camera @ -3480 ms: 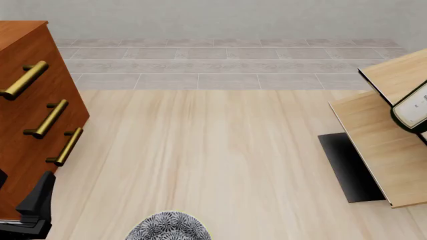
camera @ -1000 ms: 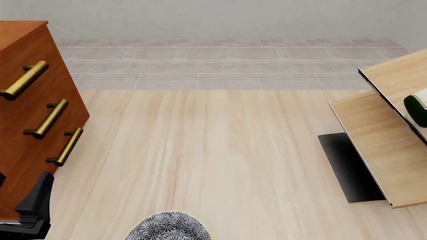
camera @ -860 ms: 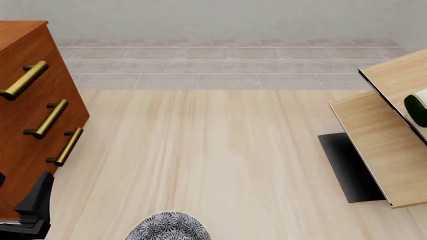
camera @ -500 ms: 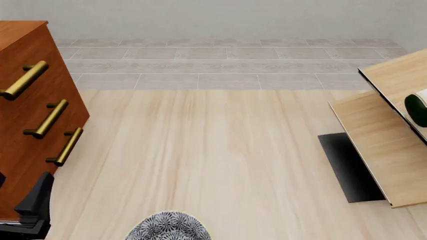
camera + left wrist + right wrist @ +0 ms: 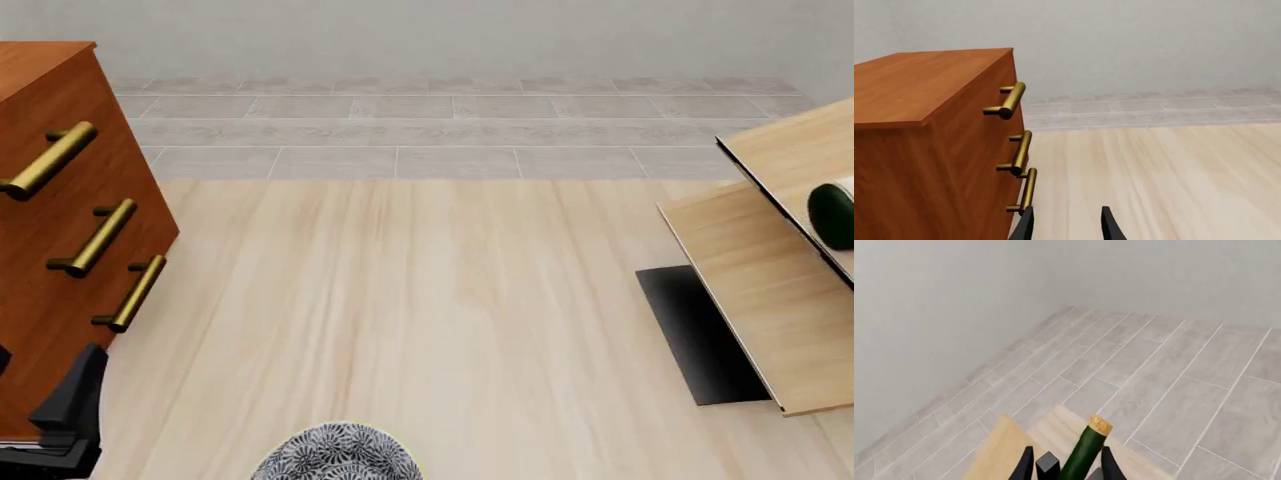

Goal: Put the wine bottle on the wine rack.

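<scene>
The wine bottle (image 5: 833, 216) lies on the pale-wood wine rack (image 5: 761, 290) at the right edge of the front view; only its dark green base and a bit of white label show. In the right wrist view its green neck and tan cork (image 5: 1099, 425) stick out between my right gripper's (image 5: 1066, 461) fingers, which stand wide apart on either side of the neck, over the rack's panels (image 5: 1004, 452). The right gripper is out of the front view. My left gripper (image 5: 1066, 222) is open and empty, low at the near left (image 5: 74, 400) beside the cabinet.
A reddish-brown drawer cabinet (image 5: 67, 230) with brass handles (image 5: 1011, 100) stands at the left. A patterned round object (image 5: 336, 452) sits at the near edge. The rack's black base plate (image 5: 701, 330) lies on the wooden tabletop (image 5: 400, 300).
Since 3.5 s ago the bottle's base has slid right, toward the frame edge, so less of its label shows. Over the last second it has barely moved. The left arm is still.
</scene>
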`<action>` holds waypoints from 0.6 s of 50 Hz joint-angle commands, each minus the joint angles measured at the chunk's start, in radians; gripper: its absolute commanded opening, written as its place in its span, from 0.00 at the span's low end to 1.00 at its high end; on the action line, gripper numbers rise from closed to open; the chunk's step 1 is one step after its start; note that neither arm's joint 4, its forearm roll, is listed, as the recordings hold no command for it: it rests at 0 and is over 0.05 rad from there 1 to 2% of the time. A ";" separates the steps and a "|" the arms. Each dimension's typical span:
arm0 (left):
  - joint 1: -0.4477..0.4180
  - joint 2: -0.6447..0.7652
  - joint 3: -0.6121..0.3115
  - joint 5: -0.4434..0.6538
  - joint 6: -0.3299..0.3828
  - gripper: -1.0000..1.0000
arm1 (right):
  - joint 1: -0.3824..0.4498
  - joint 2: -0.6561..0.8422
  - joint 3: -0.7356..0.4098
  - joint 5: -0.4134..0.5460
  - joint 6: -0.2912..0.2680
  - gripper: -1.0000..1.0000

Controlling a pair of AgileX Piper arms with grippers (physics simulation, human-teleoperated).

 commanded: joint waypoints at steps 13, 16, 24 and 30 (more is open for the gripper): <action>0.001 0.007 0.000 -0.012 -0.002 1.00 | 0.000 -0.021 -0.019 0.030 0.006 1.00; 0.000 0.006 0.000 -0.012 -0.003 1.00 | 0.000 -0.025 -0.021 0.034 0.004 1.00; -0.002 0.011 0.000 -0.016 -0.005 1.00 | -0.002 -0.049 -0.039 0.057 0.002 1.00; -0.003 0.011 0.000 -0.015 -0.006 1.00 | 0.000 -0.064 -0.054 0.073 -0.003 1.00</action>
